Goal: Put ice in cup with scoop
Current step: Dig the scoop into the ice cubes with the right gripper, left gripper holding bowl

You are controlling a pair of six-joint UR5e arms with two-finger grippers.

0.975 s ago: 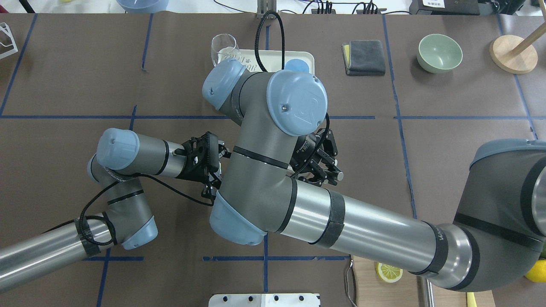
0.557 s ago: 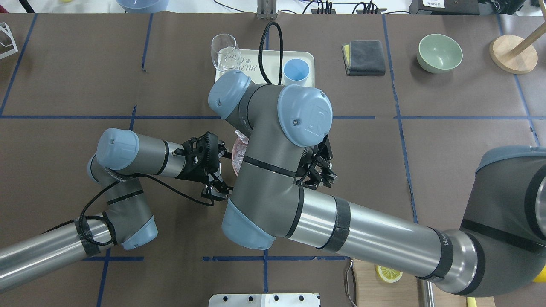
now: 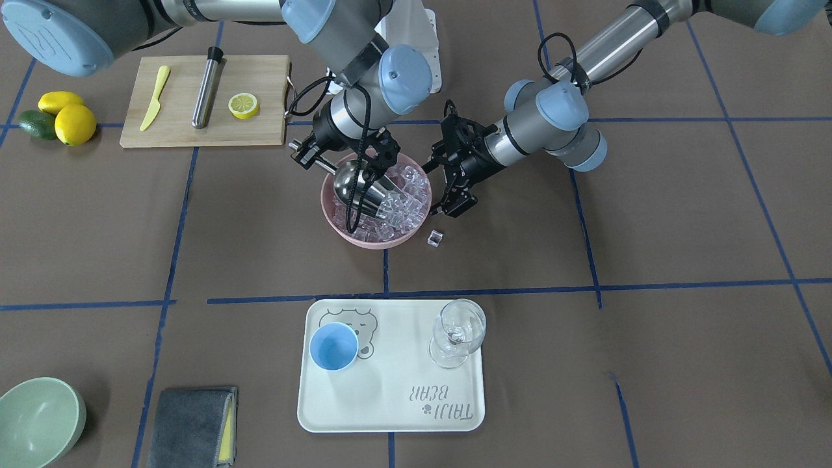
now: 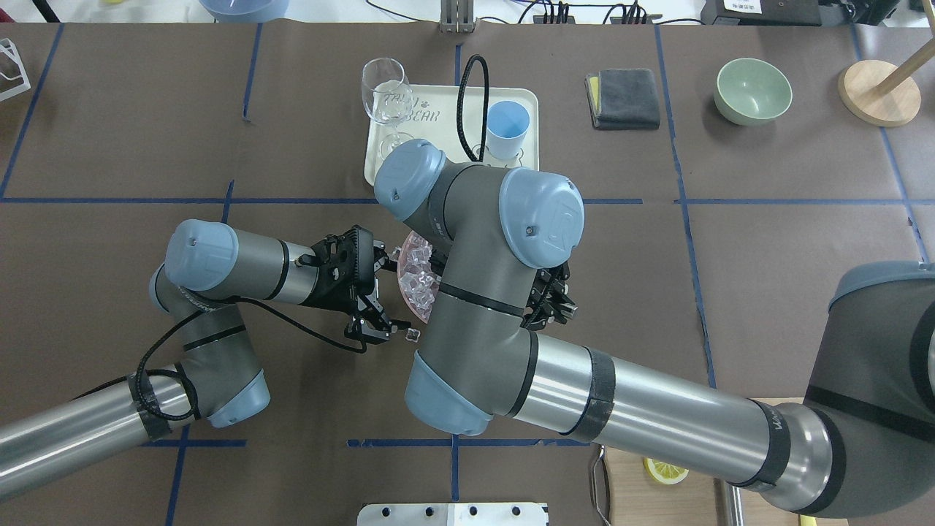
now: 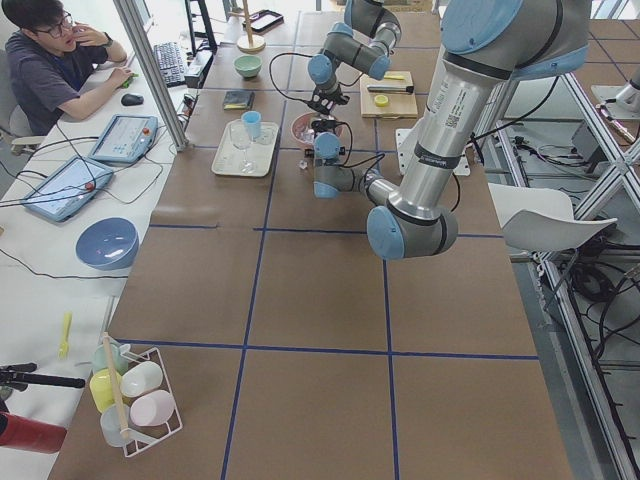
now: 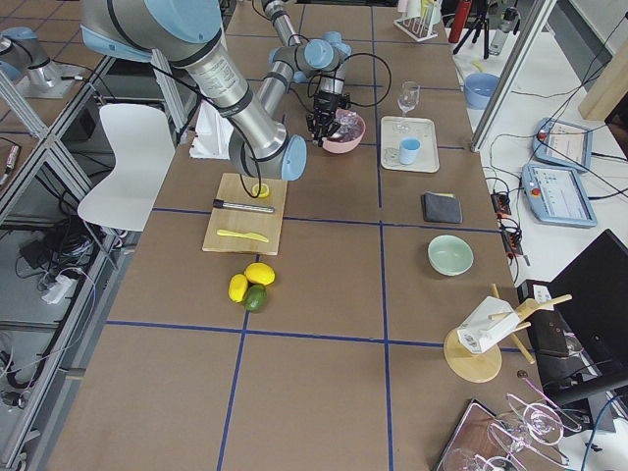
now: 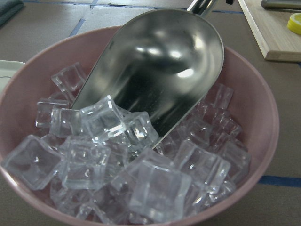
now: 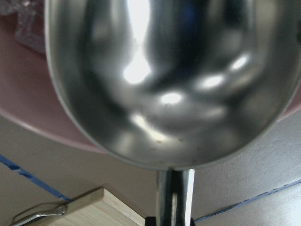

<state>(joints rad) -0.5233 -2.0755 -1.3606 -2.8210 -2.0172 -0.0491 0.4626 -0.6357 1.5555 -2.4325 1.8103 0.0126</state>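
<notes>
Stock as I read it off my remote feeds:

- Right gripper (image 3: 356, 162): fingers clamped on the handle of the scoop (image 7: 160, 61), over the robot-side rim of the pink bowl (image 3: 338, 227).
- Scoop: tilted, handle up, mouth down in the ice (image 7: 150, 183). A few cubes rest against its lip.
- Ice: piled in the bowl, which sits mid-table (image 3: 585, 227).
- Stray cube (image 3: 434, 238): on the table just beside the bowl, on the robot's left.
- Left gripper (image 3: 453, 198): beside the bowl's left rim, fingers pointing down near the stray cube. The fingers are apart; I cannot tell whether they touch the bowl.
- Cup (image 3: 333, 346): upright on the tray (image 3: 390, 403), at its robot-side corner on the robot's right, well apart from the bowl.
- Glass (image 3: 458, 335): upright at the tray's other robot-side corner.
- Tray: near the middle of the table's far edge.
- Board (image 3: 260, 123): by the robot-side edge, on the right. It carries a yellow knife (image 3: 155, 97), a steel cylinder (image 3: 207, 88) and a lemon slice (image 3: 243, 104).
- Green bowl (image 3: 36, 416) and grey cloth (image 3: 188, 426): along the far edge, on the right.
</notes>
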